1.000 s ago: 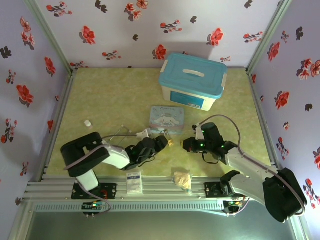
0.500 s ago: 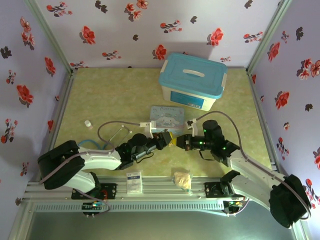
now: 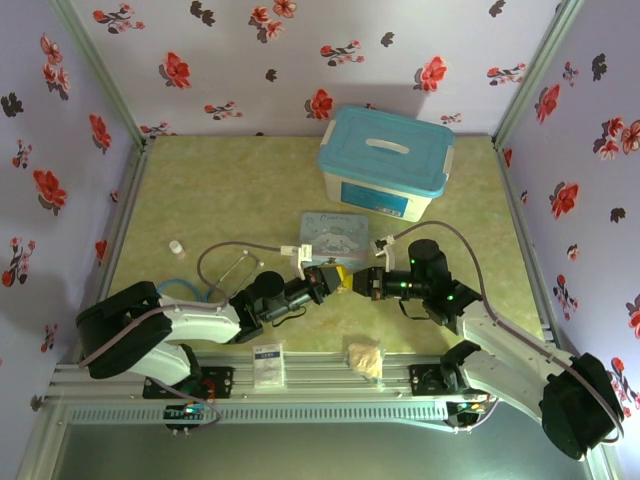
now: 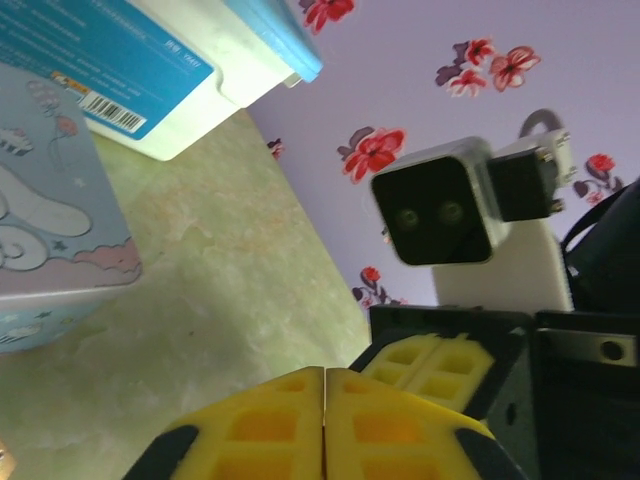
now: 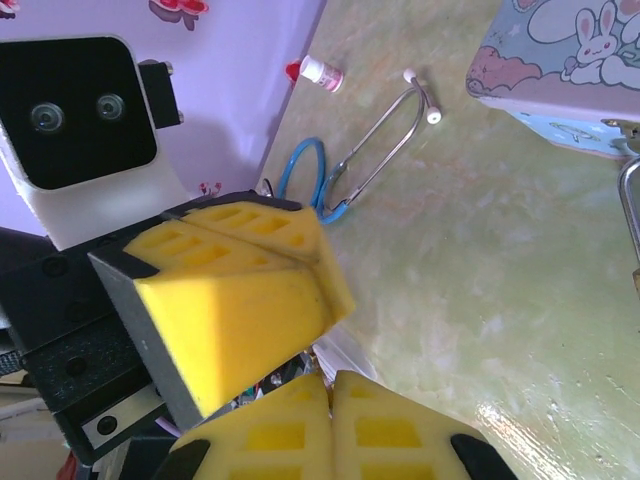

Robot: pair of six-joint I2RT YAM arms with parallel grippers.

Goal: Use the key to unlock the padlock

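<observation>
My left gripper [image 3: 338, 278] and right gripper [image 3: 360, 283] meet tip to tip just below the cartoon tin [image 3: 333, 237]. In the left wrist view the left gripper [image 4: 325, 375] has its yellow pads pressed flat together, with nothing visible between them. The right gripper [image 5: 332, 378] is likewise shut, facing the left gripper [image 5: 318, 262] a short gap away. A thin silver loop with a hint of brass, apparently the padlock [image 5: 628, 200], lies on the table beside the tin at the right edge of the right wrist view. The key is hidden.
A white box with a blue lid [image 3: 385, 160] stands at the back. A stethoscope [image 3: 235, 268] and a small white bottle [image 3: 176, 246] lie on the left. A crumpled tan wrapper [image 3: 365, 358] and a small white packet [image 3: 267, 362] rest near the front rail.
The left arm has stretched rightward and its gripper has closed. The right gripper has shifted left to meet it. The small brass padlock seen from above earlier is now covered by the grippers.
</observation>
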